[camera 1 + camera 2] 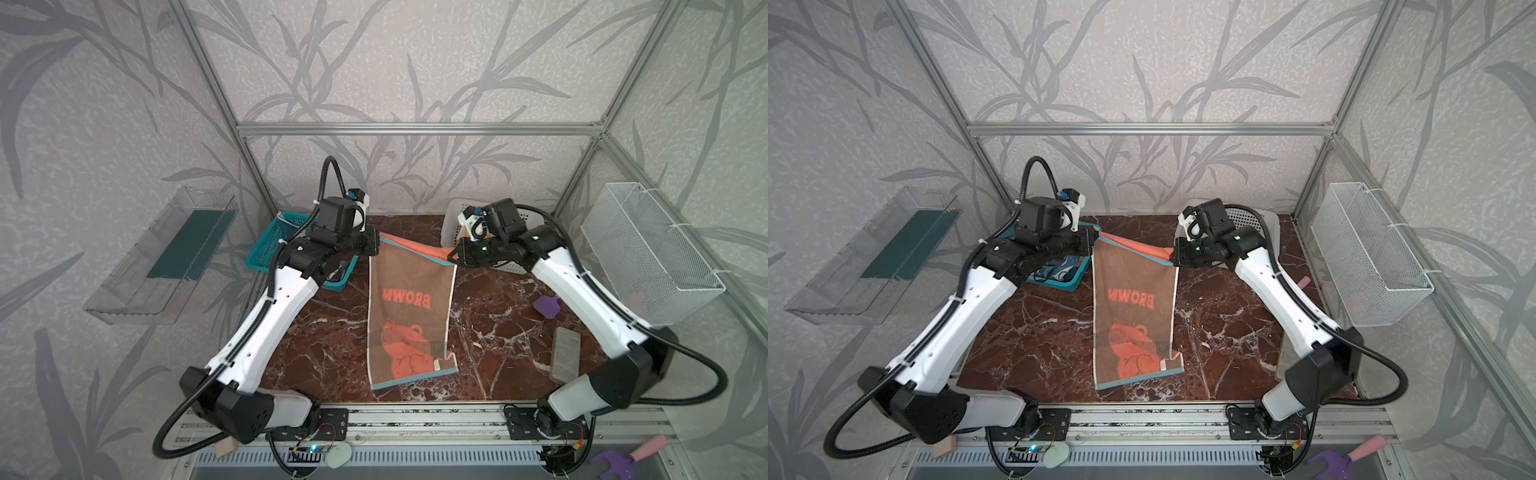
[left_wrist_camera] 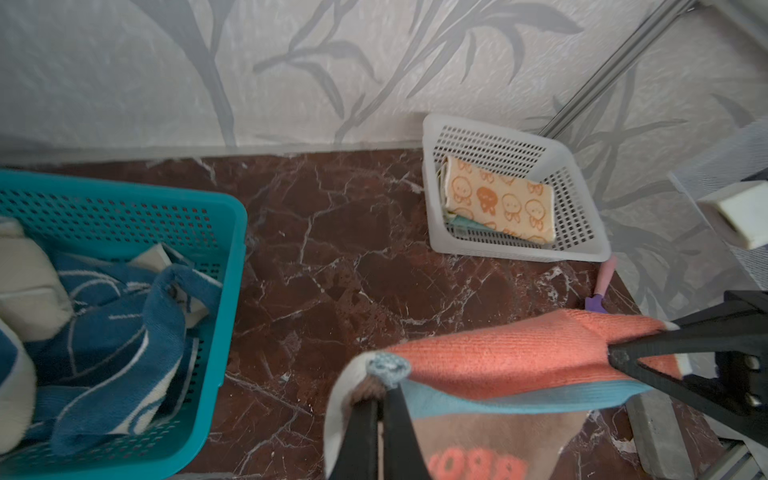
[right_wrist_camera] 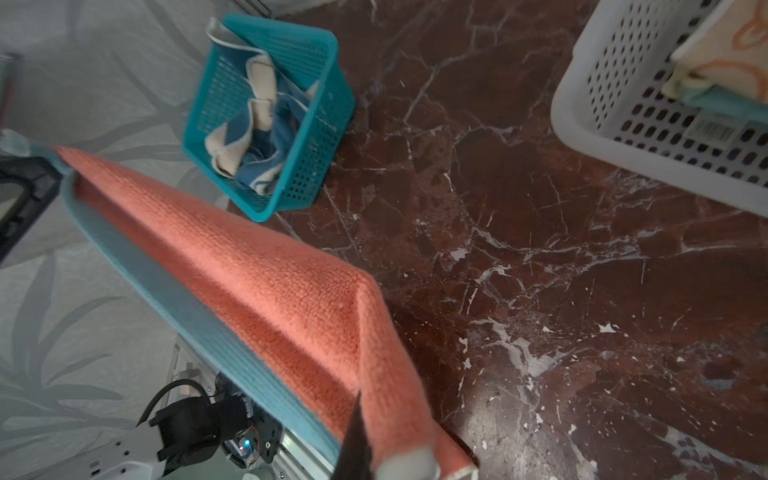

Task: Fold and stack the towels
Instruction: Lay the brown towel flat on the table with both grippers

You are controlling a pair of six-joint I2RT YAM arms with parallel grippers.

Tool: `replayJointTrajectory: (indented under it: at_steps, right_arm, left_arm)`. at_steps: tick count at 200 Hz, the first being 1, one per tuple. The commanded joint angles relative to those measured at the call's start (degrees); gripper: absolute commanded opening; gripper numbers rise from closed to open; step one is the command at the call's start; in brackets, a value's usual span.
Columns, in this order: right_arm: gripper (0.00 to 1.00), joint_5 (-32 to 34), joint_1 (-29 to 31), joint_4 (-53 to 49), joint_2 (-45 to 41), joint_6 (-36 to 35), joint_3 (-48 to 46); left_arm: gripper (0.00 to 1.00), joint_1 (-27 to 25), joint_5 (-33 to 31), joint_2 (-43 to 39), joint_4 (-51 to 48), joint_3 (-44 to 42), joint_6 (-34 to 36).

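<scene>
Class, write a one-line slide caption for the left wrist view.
Left gripper pinches a corner of the coral towel; crumpled blue towel in teal basket, folded cream towel in white basket.

Pale walls (image 1: 415,62) with a grey leaf print stand at 9, 12 and 3 o'clock, edged by an aluminium frame (image 1: 415,128). The marble top (image 1: 324,332) is red-brown with white veins. A clear shelf (image 1: 137,282) hangs at 9, a wire basket (image 1: 648,249) at 3, and a rail (image 1: 415,415) runs at 6.

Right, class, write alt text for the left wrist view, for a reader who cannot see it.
A coral and brown towel hangs stretched between the left fingers and the right fingers, each pinching a top corner. Beyond it on the marble table, a teal basket holds a crumpled blue-and-cream towel and a white basket holds a folded cream towel.
</scene>
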Motion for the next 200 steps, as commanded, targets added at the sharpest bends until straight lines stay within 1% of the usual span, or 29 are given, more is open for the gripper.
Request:
replayJointTrajectory:
  at_steps: [1, 7, 16, 21, 31, 39, 51, 69, 85, 99, 118, 135, 148, 161, 174, 200]
  right_arm:
    - [0.00, 0.1, -2.4, 1.7, 8.8, -1.5, 2.6]
    - [0.01, -0.7, -2.8, 0.5, 12.4, -2.1, 4.8]
    - [0.15, -0.7, -3.0, -1.7, 16.8, -2.8, 8.3]
    - [0.24, -0.3, -3.1, -2.8, 18.8, -3.3, 10.1]
    - [0.36, -0.2, -3.1, -3.7, 21.1, -3.5, 12.3]
    - [0.43, 0.0, -3.0, -3.3, 21.4, -3.5, 12.9]
    - [0.48, 1.3, -3.1, -2.3, 20.7, -3.4, 13.0]
    - [0.49, 3.7, -3.2, -0.7, 19.1, -4.9, 11.8]
    - [0.49, 4.8, -3.2, 2.0, 17.8, -5.9, 8.7]
    - [0.47, 3.7, -3.1, 3.0, 18.4, -4.8, 7.2]
    - [0.44, 1.7, -1.7, 2.8, 20.8, -4.1, 7.8]
    - [0.42, 4.4, 1.3, 2.1, 23.7, -4.9, 9.3]
    - [0.39, 4.7, 2.7, 1.2, 26.6, -4.2, 11.0]
    - [0.37, 4.6, 3.2, 0.2, 29.2, -2.5, 13.0]
    - [0.35, 6.1, 3.4, -1.6, 32.1, -0.5, 15.3]
    - [0.33, 4.3, 3.6, -2.9, 37.1, 1.7, 19.5]
  left_arm:
    - [0.00, 3.3, 3.5, 5.3, 11.6, -4.0, -2.8]
    - [0.00, 3.8, 3.3, 7.2, 13.7, -5.0, -2.7]
    - [0.00, 4.3, 3.3, 9.8, 16.5, -6.2, -2.9]
    - [0.00, 4.6, 3.6, 11.1, 17.9, -6.7, -3.1]
    - [0.00, 5.0, 4.7, 13.5, 20.0, -7.5, -3.6]
    - [0.00, 5.4, 5.6, 15.2, 20.8, -7.8, -4.0]
    - [0.00, 5.6, 6.4, 16.9, 21.3, -8.0, -4.2]
    - [0.00, 5.7, 6.9, 18.3, 21.7, -8.6, -4.2]
    - [0.00, 6.0, 7.4, 19.0, 21.7, -8.9, -3.9]
    - [0.00, 6.2, 7.7, 19.0, 21.9, -9.3, -3.6]
    - [0.00, 6.3, 7.6, 18.9, 21.7, -10.0, -3.1]
    - [0.00, 6.5, 7.7, 18.7, 21.6, -11.0, -2.9]
    - [0.00, 6.6, 8.4, 18.5, 22.0, -12.2, -3.2]
    - [0.00, 6.6, 9.0, 18.0, 22.6, -13.2, -3.4]
    - [0.00, 6.6, 9.4, 17.8, 22.7, -14.0, -3.4]
    - [0.00, 6.7, 9.7, 17.4, 22.9, -14.9, -3.0]
